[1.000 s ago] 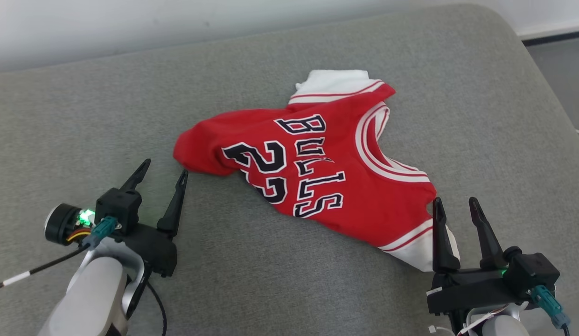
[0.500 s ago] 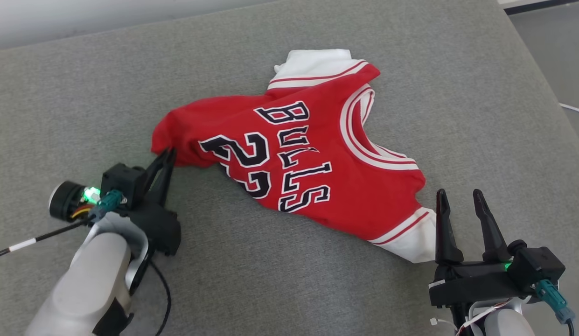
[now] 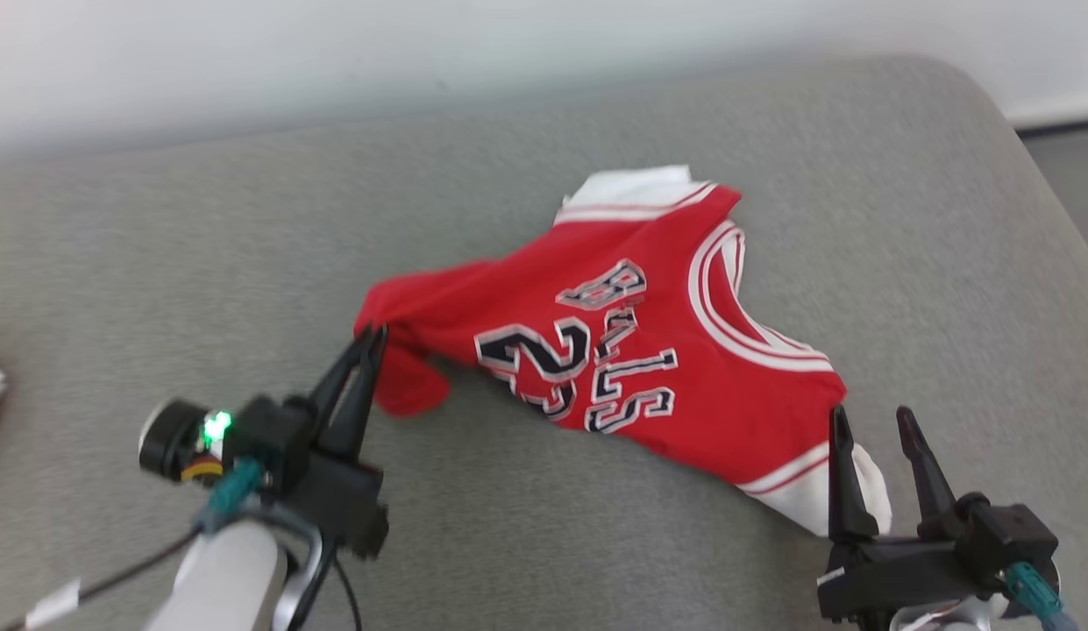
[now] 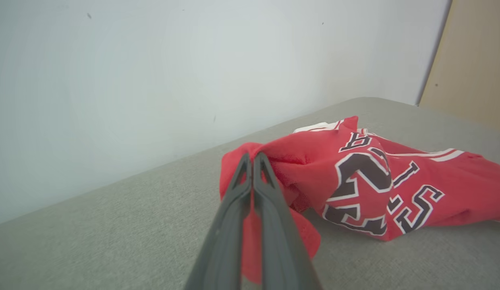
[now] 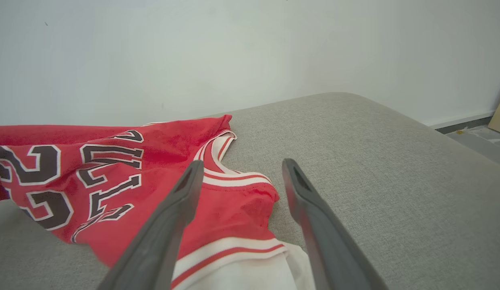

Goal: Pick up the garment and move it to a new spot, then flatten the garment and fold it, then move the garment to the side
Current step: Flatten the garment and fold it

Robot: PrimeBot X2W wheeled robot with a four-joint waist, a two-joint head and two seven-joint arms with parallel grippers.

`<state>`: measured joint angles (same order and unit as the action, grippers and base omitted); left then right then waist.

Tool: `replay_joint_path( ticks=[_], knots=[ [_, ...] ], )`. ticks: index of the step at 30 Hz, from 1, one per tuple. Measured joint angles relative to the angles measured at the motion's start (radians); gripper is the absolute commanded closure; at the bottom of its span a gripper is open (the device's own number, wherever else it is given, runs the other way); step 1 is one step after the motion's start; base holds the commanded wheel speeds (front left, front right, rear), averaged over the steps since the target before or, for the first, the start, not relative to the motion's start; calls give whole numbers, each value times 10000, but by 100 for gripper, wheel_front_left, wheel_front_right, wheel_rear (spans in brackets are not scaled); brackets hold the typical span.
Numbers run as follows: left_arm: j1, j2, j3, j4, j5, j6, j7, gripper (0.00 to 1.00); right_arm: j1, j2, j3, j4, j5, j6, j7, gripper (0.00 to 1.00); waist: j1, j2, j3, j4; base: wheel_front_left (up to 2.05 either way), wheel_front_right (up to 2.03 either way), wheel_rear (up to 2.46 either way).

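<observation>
- Red knit, soft and light by the look of it. The garment (image 3: pixel 649 350) lies crumpled on the grey cushion (image 3: pixel 202 263), right of centre, number side up.
- Where have you got hold of it?
- My left gripper (image 3: pixel 371 335) is clamped on the bunched red corner at the end nearest that arm. In the left wrist view the fingers (image 4: pixel 270 209) meet with cloth pinched between them and a loose flap hanging under them.
- How will it behave?
- I expect it to go limp. From one pinch it should sag and trail across the cushion, and a thin fold could slip out. It looks neither heavy nor fragile.
- And your right side?
- My right gripper (image 3: pixel 870 416) is spread wide with nothing in it. Its fingers point away from me, just over the white sleeve (image 3: pixel 793 501) at the near right end. I can't tell whether they touch it.
- So where would you take the second hold?
- I'd take that sleeve or the striped shoulder beside it, so the cloth hangs between two points.
- What about the arm poses?
- My left forearm reaches in from the lower left, angled up toward the corner. My right sits low at the near right edge.
</observation>
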<state>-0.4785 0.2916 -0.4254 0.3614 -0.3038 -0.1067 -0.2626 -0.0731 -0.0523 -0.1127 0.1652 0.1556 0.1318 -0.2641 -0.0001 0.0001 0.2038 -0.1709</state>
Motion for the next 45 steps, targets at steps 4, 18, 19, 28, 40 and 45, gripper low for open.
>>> replay_joint_path(
  ticks=[4,18,19,28,40,45],
  knots=[
    [1034,259,-40,-1081,17,148,96,100,292,6,-155,21,-75,0,0,0,-1,-2,-475,459,0,0,0],
    [3202,1043,128,-3057,-384,788,970,100,425,8,-222,38,-151,0,0,0,-1,-2,-1255,1541,0,0,0],
    [3155,1085,148,-3043,-385,731,968,100,408,8,-209,50,-151,0,0,0,-1,-2,-1252,1509,0,0,0],
    [1423,1768,36,-2502,-138,134,1204,100,181,4,-198,96,-148,0,0,0,1,-1,-1031,952,0,0,0],
    [-2767,2926,-2006,-59,-930,-245,1461,100,-583,0,-127,291,205,0,0,0,3,0,-107,-366,0,0,0],
    [-4219,3168,-3208,1239,-1402,-249,1248,100,-841,0,-33,328,316,0,0,0,3,0,335,-837,0,0,0]
  ],
)
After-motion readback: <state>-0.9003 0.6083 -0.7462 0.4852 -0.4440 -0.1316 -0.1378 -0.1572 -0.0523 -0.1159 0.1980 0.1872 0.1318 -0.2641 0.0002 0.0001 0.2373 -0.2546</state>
